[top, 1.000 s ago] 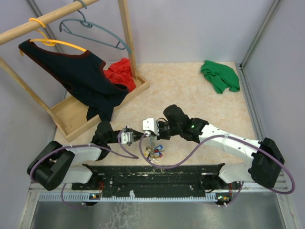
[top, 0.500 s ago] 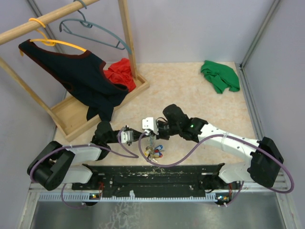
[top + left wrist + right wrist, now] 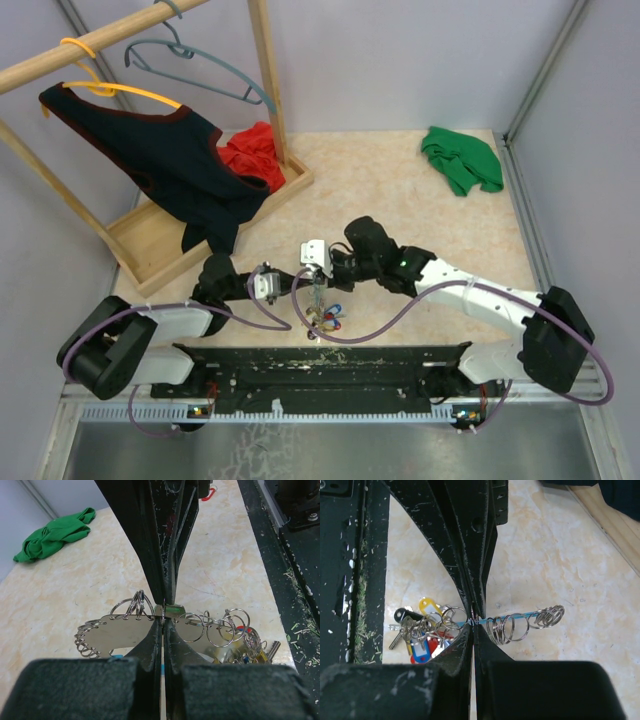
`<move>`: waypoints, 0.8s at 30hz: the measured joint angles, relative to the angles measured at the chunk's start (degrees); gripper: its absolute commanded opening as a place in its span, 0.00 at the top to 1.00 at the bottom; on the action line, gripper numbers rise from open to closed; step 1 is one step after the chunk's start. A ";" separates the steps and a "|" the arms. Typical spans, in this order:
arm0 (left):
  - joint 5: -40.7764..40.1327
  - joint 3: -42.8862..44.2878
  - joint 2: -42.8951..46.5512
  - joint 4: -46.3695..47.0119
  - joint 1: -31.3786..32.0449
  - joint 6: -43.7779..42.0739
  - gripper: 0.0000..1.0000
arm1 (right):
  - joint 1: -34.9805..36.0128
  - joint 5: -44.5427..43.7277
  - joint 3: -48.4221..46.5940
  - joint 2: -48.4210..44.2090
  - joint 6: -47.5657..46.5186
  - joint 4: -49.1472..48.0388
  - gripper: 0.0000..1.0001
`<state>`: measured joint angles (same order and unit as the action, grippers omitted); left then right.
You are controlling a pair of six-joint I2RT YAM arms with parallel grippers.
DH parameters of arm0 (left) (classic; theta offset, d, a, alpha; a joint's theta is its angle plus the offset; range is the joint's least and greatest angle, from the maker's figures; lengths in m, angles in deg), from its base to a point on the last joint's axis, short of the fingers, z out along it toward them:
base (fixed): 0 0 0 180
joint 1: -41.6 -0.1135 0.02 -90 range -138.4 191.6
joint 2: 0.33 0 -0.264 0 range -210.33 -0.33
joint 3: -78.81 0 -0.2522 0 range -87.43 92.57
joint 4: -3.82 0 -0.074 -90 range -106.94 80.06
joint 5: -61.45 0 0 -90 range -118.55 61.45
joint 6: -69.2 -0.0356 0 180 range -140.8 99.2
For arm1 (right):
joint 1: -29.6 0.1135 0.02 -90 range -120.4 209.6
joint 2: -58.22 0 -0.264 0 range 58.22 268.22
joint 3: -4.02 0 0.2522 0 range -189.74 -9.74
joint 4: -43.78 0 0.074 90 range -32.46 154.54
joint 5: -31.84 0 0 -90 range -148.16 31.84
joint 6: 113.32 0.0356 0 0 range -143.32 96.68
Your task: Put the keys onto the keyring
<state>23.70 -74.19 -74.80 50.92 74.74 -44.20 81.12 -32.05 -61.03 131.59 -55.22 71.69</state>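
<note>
Left gripper [image 3: 300, 283] and right gripper [image 3: 319, 277] meet tip to tip near the bases, both clamped on the silvery beaded keyring with a light-blue segment [image 3: 318, 303]. Its blue, yellow and red tag cluster [image 3: 326, 321] hangs from it above the beige table [image 3: 420, 220]. Versus a second ago the right wrist has crept slightly away from the bases and the left has barely moved. Looks like fine alignment, no key threaded yet.

Left wrist: left gripper [image 3: 163, 622] jaws together on the keyring [image 3: 115, 632] wire. A small green sliver [image 3: 173, 609] at the pinch may be a key head, can't confirm.

Right wrist: right gripper [image 3: 473, 625] pinched shut on the keyring [image 3: 520, 615], tag cluster [image 3: 422, 630] to one side. Red-headed key not identifiable.
</note>
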 measured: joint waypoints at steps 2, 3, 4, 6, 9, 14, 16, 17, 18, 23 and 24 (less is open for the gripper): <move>-0.59 -0.42 0.00 0.70 -0.04 0.68 1.00 | -0.37 0.57 0.28 0.35 0.39 -1.27 1.00; -0.79 -0.79 0.00 1.16 -0.02 0.98 1.00 | -0.52 1.03 0.42 0.57 0.61 -1.64 1.00; -1.03 -1.29 0.00 1.77 -0.04 1.40 1.00 | -0.72 1.51 0.79 0.76 0.87 -2.56 1.00; -1.46 -1.86 0.00 2.89 -0.07 2.08 1.00 | -1.25 2.73 1.07 1.27 1.27 -4.00 1.00; -2.25 -2.75 -0.24 4.96 -0.09 3.08 1.00 | -1.99 4.13 1.05 2.27 1.68 -5.99 1.00; -3.52 -4.11 -0.50 7.87 -0.15 4.35 1.00 | -2.34 5.49 1.05 2.89 1.73 -7.04 0.97; -4.00 -4.39 -0.70 9.01 -0.15 4.72 1.00 | -2.49 5.79 1.05 2.89 1.66 -7.10 0.93; -4.20 -4.52 -0.90 9.62 -0.13 4.98 1.00 | -2.60 6.10 1.05 2.89 1.53 -7.13 0.92; -4.37 -4.66 -1.18 10.40 -0.13 5.31 1.00 | -2.62 6.16 1.05 2.86 1.49 -7.15 0.91; -5.20 -5.35 -3.41 15.32 -0.15 7.23 1.00 | -2.73 6.78 1.03 2.23 0.92 -5.97 0.79; -5.33 -5.42 -3.87 16.50 -0.15 7.76 1.00 | -2.78 6.97 1.03 1.90 0.83 -5.62 0.76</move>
<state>18.37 -79.61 -78.67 67.42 74.59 -36.44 78.35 -25.08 -60.00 133.49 -54.39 66.08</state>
